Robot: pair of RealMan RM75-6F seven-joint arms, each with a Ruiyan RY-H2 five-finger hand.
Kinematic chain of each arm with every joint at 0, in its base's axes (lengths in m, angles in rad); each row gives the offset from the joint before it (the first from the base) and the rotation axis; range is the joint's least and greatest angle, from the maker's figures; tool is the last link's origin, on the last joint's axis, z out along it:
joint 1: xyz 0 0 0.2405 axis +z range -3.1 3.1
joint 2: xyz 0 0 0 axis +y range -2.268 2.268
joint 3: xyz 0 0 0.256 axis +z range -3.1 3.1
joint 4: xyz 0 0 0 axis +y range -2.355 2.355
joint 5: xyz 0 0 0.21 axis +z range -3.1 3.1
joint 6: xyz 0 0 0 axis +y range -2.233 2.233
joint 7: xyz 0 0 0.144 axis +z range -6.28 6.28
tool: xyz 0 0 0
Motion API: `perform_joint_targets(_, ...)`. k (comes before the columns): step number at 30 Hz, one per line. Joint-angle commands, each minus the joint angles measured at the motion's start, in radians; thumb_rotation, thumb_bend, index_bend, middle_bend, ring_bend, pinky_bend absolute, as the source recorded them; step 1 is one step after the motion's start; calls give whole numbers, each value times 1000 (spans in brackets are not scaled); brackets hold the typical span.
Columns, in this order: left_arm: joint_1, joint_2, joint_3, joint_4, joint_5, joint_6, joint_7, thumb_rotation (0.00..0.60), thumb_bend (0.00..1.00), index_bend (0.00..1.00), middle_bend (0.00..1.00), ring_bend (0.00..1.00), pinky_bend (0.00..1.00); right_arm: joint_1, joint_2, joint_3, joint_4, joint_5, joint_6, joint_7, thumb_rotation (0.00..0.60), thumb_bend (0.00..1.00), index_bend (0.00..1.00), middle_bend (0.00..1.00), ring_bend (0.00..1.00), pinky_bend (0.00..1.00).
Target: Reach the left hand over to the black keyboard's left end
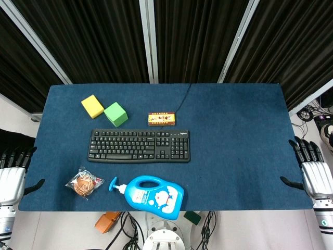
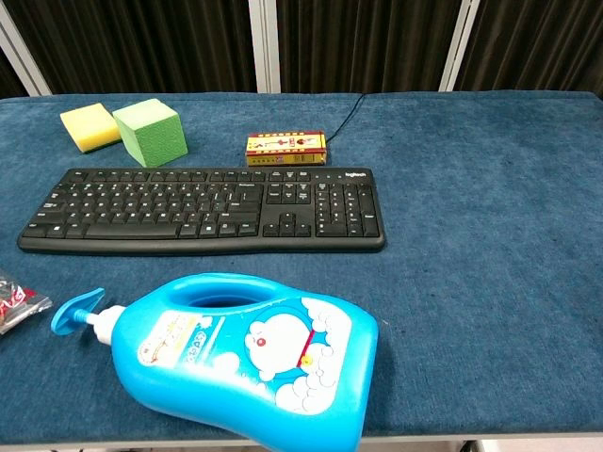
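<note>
A blue cloth (image 1: 239, 135) covered the table, which stood before black curtains (image 1: 192, 36) crossed by pale metal bars. Pale floor showed at both sides, with loose cables at the right edge and more below the near edge.

The keyboard (image 1: 139, 146) lay flat left of the table's centre, its long side parallel to the near edge and its cable running back toward the curtains. Its left end sat well apart from the left hand (image 1: 13, 177). Near it, at the front edge, a blue bottle (image 1: 151, 195) lay on its side, pump pointing left. Behind the keyboard's left half stood a green block (image 1: 115, 114) with a yellow block (image 1: 92, 106) just beside it, and a small box (image 1: 162, 119) lay behind its right half. A wrapped snack (image 1: 83, 183) lay left of the bottle.

The left hand hung off the table's left edge, holding nothing, fingers apart. The right hand (image 1: 312, 174) hung likewise off the right edge. Both were cut off by the frame; the chest view showed neither, and only a corner of the snack.
</note>
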Motion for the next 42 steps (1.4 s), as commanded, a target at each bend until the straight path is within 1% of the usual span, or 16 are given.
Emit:
perform_joint_targets(1, -1, 0, 0, -2, -5, -7, 2, 600, 142, 116, 127, 78, 1, 3, 0, 2, 0, 4, -4, -2, 600, 114, 0, 11, 0, 0)
perform_joint_targets(9, -29, 14, -13, -41, 8, -35, 4, 600, 142, 116, 129, 91, 1, 1, 0, 3, 7, 15, 0, 7, 600, 114, 0, 11, 0, 0)
perform_joint_targets(12, -70, 17, -26, -65, 35, -70, 22, 600, 141, 116, 172, 142, 24, -1, 1, 4, 9, 15, 6, 13, 600, 115, 0, 11, 0, 0)
perform_joint_targets(13, -88, 18, -31, -73, 46, -87, 34, 600, 141, 116, 193, 168, 84, -1, 1, 4, 9, 14, 7, 12, 600, 114, 0, 11, 0, 0)
perform_joint_targets(14, -115, 18, -38, -83, 60, -114, 47, 600, 142, 116, 221, 206, 200, -1, 1, 3, 8, 13, 8, 10, 600, 114, 0, 11, 0, 0)
perform_joint_targets(15, -137, 17, -44, -91, 68, -138, 53, 600, 144, 119, 245, 235, 272, -1, 1, 3, 7, 13, 8, 9, 600, 114, 0, 11, 0, 0)
perform_joint_targets(17, -198, 17, -57, -108, 76, -217, 66, 600, 176, 147, 355, 352, 450, -1, 2, 1, 4, 14, 6, 3, 600, 114, 0, 11, 0, 0)
perform_joint_targets(19, -256, 15, -72, -118, 72, -295, 78, 600, 237, 177, 499, 493, 581, -1, 3, 1, 0, 17, 3, -3, 600, 114, 0, 11, 0, 0)
perform_joint_targets(20, -294, 9, -84, -123, 61, -347, 84, 600, 278, 182, 583, 577, 641, -1, 3, 0, -3, 19, 2, -7, 600, 114, 0, 11, 0, 0)
perform_joint_targets(23, -388, -15, -111, -126, 15, -480, 99, 600, 426, 193, 782, 772, 766, -2, 4, -1, -11, 20, 2, -15, 600, 115, 0, 11, 0, 0)
perform_joint_targets(24, -414, -23, -118, -127, -5, -518, 106, 600, 477, 199, 837, 825, 813, -3, 5, -2, -14, 20, 4, -17, 600, 115, 0, 11, 0, 0)
perform_joint_targets(26, -469, -44, -133, -131, -64, -602, 129, 600, 546, 203, 903, 893, 881, -7, 6, -3, -17, 22, 7, -21, 600, 114, 0, 11, 0, 0)
perform_joint_targets(29, -540, -74, -150, -129, -161, -697, 175, 600, 615, 203, 948, 945, 929, -12, 9, -4, -20, 29, 9, -25, 600, 115, 0, 11, 0, 0)
perform_joint_targets(32, -600, -109, -159, -114, -257, -756, 228, 600, 646, 203, 956, 955, 932, -17, 12, -5, -23, 32, 14, -26, 600, 114, 0, 11, 0, 0)
perform_joint_targets(37, -672, -163, -146, -83, -390, -797, 301, 600, 650, 203, 958, 959, 932, -24, 13, -7, -23, 35, 20, -24, 600, 115, 0, 11, 0, 0)
perform_joint_targets(42, -711, -194, -115, -63, -489, -788, 355, 600, 648, 203, 958, 960, 933, -28, 11, -9, -18, 37, 21, -20, 600, 115, 0, 11, 0, 0)
